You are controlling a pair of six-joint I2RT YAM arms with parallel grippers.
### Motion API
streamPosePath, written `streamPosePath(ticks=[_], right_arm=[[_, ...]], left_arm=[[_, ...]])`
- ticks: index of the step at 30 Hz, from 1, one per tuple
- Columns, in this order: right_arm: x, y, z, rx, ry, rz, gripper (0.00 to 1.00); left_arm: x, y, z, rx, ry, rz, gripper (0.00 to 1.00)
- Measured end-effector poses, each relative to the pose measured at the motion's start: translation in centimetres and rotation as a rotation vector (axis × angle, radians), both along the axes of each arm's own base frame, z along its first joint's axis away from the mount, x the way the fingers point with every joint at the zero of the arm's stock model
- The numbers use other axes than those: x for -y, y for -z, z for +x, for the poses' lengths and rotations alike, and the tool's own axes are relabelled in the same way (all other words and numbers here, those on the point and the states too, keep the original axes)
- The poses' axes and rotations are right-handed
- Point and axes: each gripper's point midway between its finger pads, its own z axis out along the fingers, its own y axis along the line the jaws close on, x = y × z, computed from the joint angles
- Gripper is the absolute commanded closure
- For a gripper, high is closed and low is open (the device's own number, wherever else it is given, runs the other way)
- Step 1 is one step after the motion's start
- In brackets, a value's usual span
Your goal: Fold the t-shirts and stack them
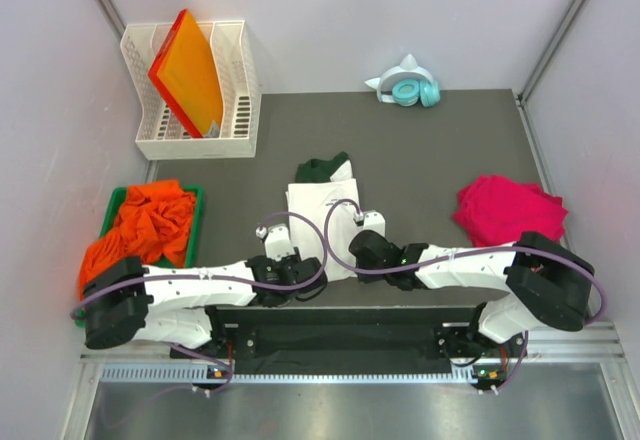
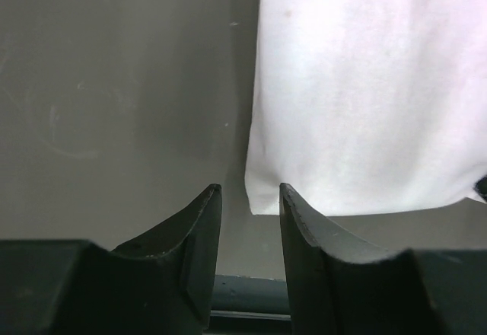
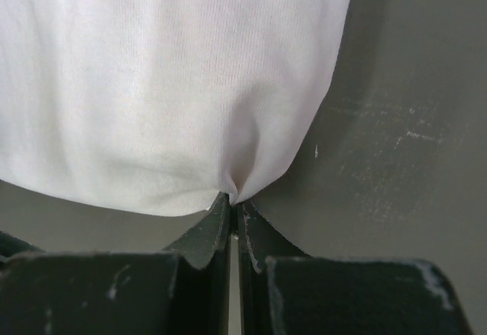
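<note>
The white cloth t-shirt (image 1: 320,222), folded into a long strip, lies in the middle of the dark grey tabletop (image 1: 440,150), its long axis running away from the arm bases. The right pincer (image 3: 230,198) is closed on the near right corner of it. The left pincer (image 2: 249,190) stands open (nothing between its jaws); the near left corner lies just ahead, slightly to its right. We judge the left must advance a little before pinching.
</note>
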Motion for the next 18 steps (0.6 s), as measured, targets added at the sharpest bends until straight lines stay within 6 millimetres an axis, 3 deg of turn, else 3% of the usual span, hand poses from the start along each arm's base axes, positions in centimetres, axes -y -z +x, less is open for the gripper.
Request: streamPosePath(ticks=[8, 18], right_arm=[[0.0, 0.0, 0.0, -0.001, 0.000, -0.002, 1.00], [0.0, 0.0, 0.0, -0.002, 0.000, -0.004, 1.00]], left_arm=[[0.2, -0.4, 0.0, 0.010, 0.017, -0.007, 0.58], [0.8, 1.6, 0.1, -0.011, 0.027, 0.034, 0.58]])
